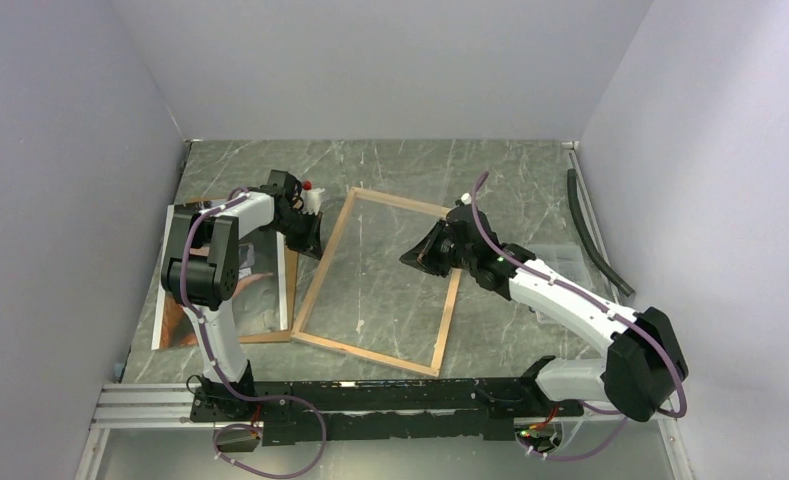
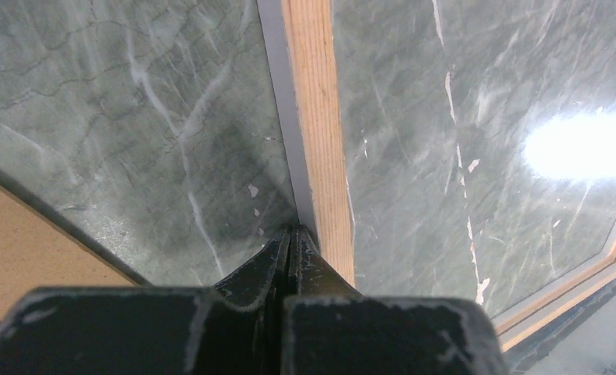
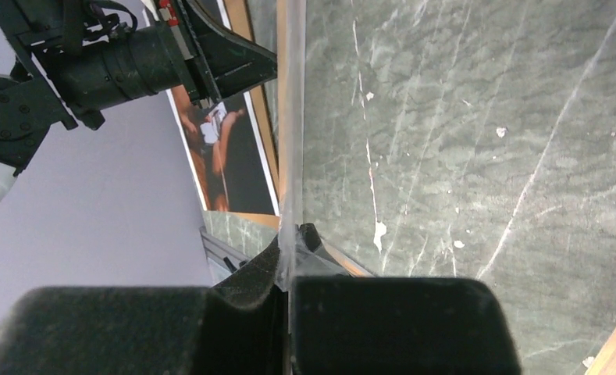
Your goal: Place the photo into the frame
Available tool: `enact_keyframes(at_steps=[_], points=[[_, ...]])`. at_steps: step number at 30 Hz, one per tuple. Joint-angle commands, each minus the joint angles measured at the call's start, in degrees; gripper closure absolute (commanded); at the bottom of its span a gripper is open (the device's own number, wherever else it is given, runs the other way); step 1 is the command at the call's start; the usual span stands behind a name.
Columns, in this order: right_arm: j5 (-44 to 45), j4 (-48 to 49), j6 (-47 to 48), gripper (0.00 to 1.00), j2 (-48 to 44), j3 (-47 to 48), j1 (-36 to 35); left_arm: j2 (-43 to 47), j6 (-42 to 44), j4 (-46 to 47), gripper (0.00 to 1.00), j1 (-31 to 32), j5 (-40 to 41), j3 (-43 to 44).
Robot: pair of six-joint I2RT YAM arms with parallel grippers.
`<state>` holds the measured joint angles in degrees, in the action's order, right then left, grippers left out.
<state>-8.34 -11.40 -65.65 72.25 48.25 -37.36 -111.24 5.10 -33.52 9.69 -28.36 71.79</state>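
Note:
The frame (image 1: 370, 350) lies flat mid-table with its pale wood back up. Its wooden rail (image 2: 320, 117) runs straight away from my left gripper (image 2: 293, 229). That gripper (image 1: 313, 232) is shut, its tips against the frame's left rail, with nothing visible between them. My right gripper (image 1: 417, 258) hovers over the frame's right side. It is shut (image 3: 293, 230) on the edge of a clear sheet (image 3: 289, 117), seen edge-on. The photo (image 1: 180, 315), dark with orange-brown figures, lies left of the frame under my left arm and also appears in the right wrist view (image 3: 218, 148).
A brown backing board (image 2: 23, 242) lies under the photo, its edge (image 1: 291, 290) close to the frame's left rail. A black hose (image 1: 590, 235) lies along the right wall. Grey walls close in on three sides. A metal rail (image 1: 150, 400) carries the arm bases.

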Motion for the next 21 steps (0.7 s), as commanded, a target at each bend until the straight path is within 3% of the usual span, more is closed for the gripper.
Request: enact_keyframes(at_steps=[1, 21], points=[[-0.7, -3.9, -2.6, 1.0, -2.0, 0.7, -1.6, -1.0, 0.7, 0.2, 0.97, 1.5, 1.2, -1.2], [6.2, -9.6, -9.0, 1.0, -4.5, -1.2, -4.2, -0.9, 0.6, 0.6, 0.98, 1.6, 1.2, -1.7]])
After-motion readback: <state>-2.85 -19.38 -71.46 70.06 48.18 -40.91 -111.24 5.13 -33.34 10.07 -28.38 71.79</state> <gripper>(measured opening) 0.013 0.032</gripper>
